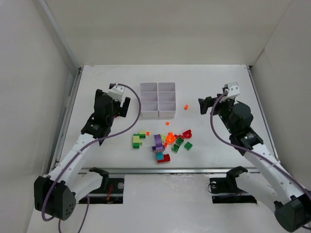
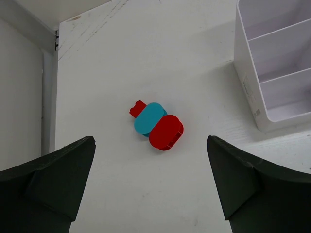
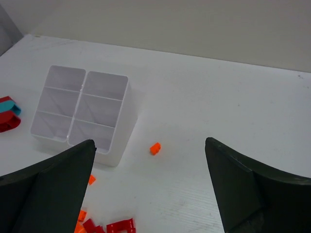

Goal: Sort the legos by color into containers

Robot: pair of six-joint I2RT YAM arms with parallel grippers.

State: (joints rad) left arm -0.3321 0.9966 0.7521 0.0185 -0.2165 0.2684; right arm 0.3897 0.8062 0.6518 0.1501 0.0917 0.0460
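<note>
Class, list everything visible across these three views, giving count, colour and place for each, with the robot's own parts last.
organiser box: one, white, six compartments, no bricks seen inside, mid-table
brick pile: many; red, orange, green, yellow-green, purple, teal; nearer than the box
loose brick: one, orange, right of box
brick cluster: two red, one teal, left of box
table: one, white
left gripper: black, jaws open, above cluster
right gripper: black, jaws open, right of box
</note>
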